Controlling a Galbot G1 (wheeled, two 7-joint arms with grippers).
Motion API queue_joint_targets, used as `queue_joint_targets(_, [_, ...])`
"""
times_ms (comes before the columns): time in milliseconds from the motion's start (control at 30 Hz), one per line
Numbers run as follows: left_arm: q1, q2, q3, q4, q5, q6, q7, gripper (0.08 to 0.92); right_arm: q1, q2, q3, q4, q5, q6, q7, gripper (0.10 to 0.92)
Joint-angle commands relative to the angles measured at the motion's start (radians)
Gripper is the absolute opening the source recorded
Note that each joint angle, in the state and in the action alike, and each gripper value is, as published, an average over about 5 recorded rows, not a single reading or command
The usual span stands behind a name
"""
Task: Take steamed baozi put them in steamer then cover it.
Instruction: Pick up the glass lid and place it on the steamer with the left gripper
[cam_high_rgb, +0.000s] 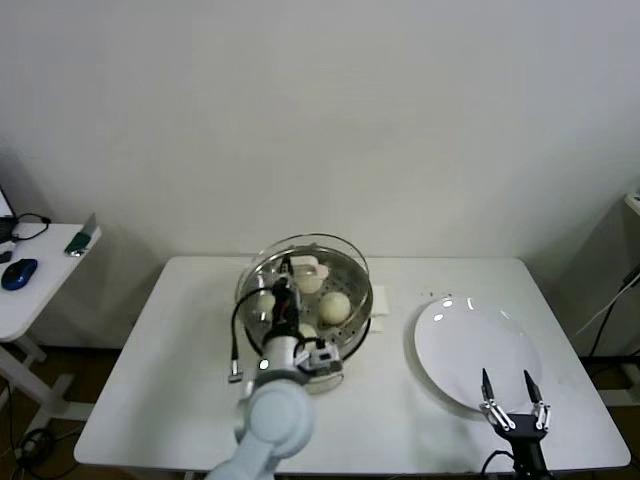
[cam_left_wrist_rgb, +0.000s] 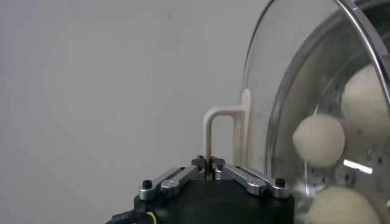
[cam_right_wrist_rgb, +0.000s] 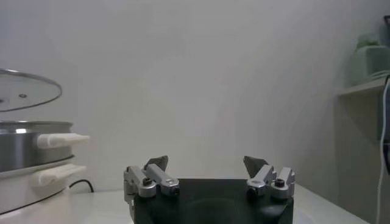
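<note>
The left gripper (cam_left_wrist_rgb: 210, 163) is clenched on the cream-white handle (cam_left_wrist_rgb: 220, 131) of the glass cover (cam_high_rgb: 300, 275), holding the cover just above the steamer (cam_high_rgb: 352, 335) at the table's (cam_high_rgb: 180, 380) centre. The right wrist view shows a gap between the cover's rim and the steel pot, which the head view does not. Through the glass, steamed baozi (cam_high_rgb: 335, 306) sit on the perforated tray. The right gripper (cam_high_rgb: 512, 400) hangs released, fingers spread and empty, over the near edge of the white plate (cam_high_rgb: 470, 345) on the right.
</note>
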Motion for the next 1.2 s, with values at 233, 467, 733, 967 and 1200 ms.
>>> queue_joint_targets(233, [0.010, -0.087, 0.029, 0.134, 0.124, -0.013, -0.024, 0.135, 0.000, -0.010, 0.006, -0.013, 0.023, 0.013, 0.001, 0.823])
queue_joint_targets(467, [0.023, -0.081, 0.017, 0.140, 0.139, -0.029, -0.025, 0.135, 0.004, -0.012, 0.007, -0.014, 0.030, 0.015, 0.001, 0.823])
queue_joint_targets(733, [0.011, -0.058, -0.002, 0.145, 0.142, -0.039, -0.029, 0.135, 0.004, -0.010, 0.004, -0.017, 0.031, 0.018, -0.001, 0.823])
queue_joint_targets(967, [0.009, -0.050, -0.006, 0.155, 0.140, -0.047, -0.034, 0.135, 0.003, -0.009, 0.002, -0.021, 0.029, 0.020, -0.004, 0.823])
queue_joint_targets(1200, [0.009, -0.048, -0.005, 0.149, 0.130, -0.053, -0.056, 0.135, 0.003, -0.008, 0.002, -0.020, 0.030, 0.022, -0.005, 0.823])
